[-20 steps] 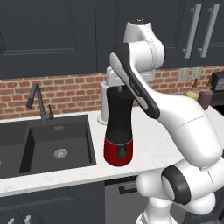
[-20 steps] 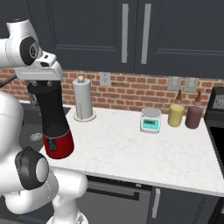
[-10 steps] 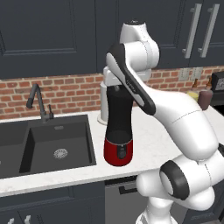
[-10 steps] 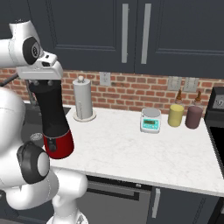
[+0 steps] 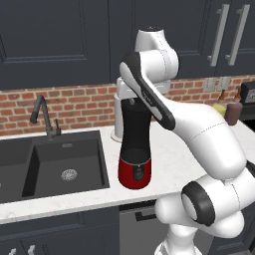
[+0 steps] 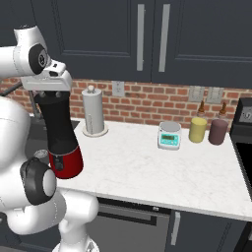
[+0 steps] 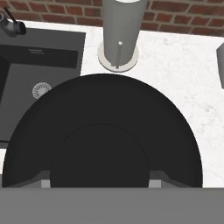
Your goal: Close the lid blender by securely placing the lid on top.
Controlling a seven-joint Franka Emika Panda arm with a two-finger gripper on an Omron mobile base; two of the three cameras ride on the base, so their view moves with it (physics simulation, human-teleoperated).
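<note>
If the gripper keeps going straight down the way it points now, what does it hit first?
Most likely the lid, the black disc right under the gripper atop the blender. Whether the jaws already touch it is hard to tell.

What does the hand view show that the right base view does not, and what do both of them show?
Hand view alone: the lid from above as a round black disc, and the sink with its drain. Right base view alone: the blender with its red base, a scale, two bottles, upper cabinets. Both: the paper-towel roll, the brick wall and the counter.
</note>
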